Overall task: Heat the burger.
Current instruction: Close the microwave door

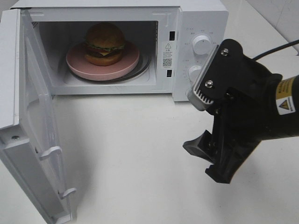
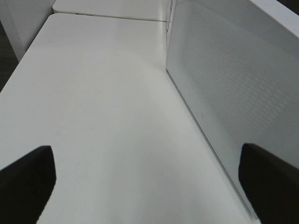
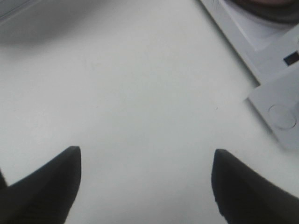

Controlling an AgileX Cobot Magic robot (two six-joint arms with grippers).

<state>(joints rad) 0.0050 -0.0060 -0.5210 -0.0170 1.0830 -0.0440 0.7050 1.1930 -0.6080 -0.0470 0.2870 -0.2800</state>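
Note:
The burger (image 1: 104, 43), with a golden-brown bun, lettuce and a dark patty, sits on a round pink plate (image 1: 128, 65) inside the white microwave (image 1: 196, 18). The microwave door (image 1: 35, 126) is swung wide open to the left. My right gripper (image 1: 198, 119) hovers open and empty in front of the control panel, to the right of the cavity; in the right wrist view its fingertips (image 3: 70, 161) stand wide apart over bare table. My left gripper (image 2: 147, 182) is open and empty beside the door's perforated outer face (image 2: 233, 93). The exterior high view does not show the left gripper.
Two white knobs (image 1: 202, 44) sit on the microwave's right panel, just behind my right gripper. The open door juts toward the table's front left. White tabletop (image 1: 131, 154) stretches in front of the cavity. The microwave's lower front corner (image 3: 275, 107) shows in the right wrist view.

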